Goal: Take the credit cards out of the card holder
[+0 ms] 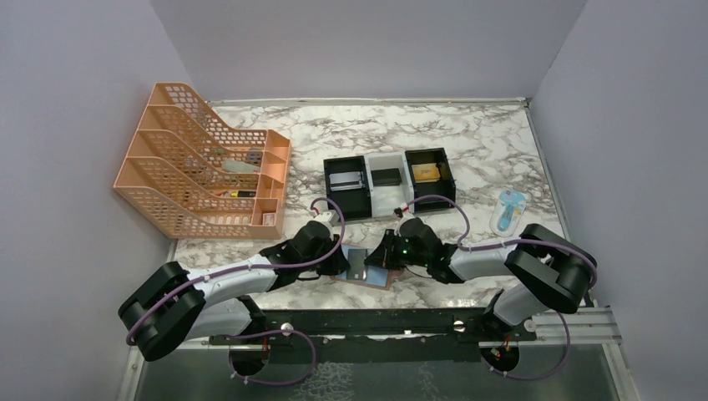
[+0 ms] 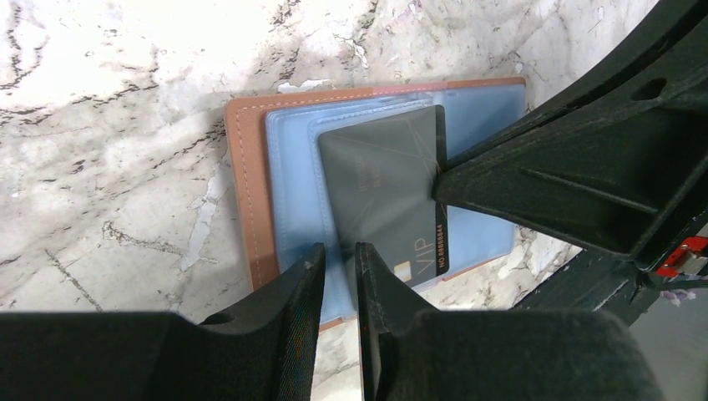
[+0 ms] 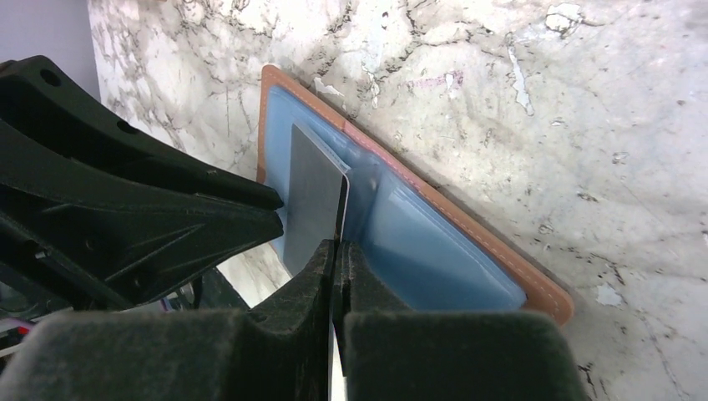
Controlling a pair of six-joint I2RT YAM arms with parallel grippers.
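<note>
Right tool (image 1: 382, 257) and left tool (image 1: 342, 262) meet over the open card holder (image 1: 380, 277), which lies flat at the middle of the desk's (image 1: 467, 142) near edge (top view).

Left wrist: left fingers a little apart, tips down on the blue lining, clamping nothing visible; a hold-down, I judge. Here the grey card (image 2: 380, 188) sits partly out of its pocket.

Right wrist: right tool pressed together on that card's raised edge. Advice: draw straight out of the pocket, slowly, with the holder pinned; the bite looks thin and may slip.
</note>
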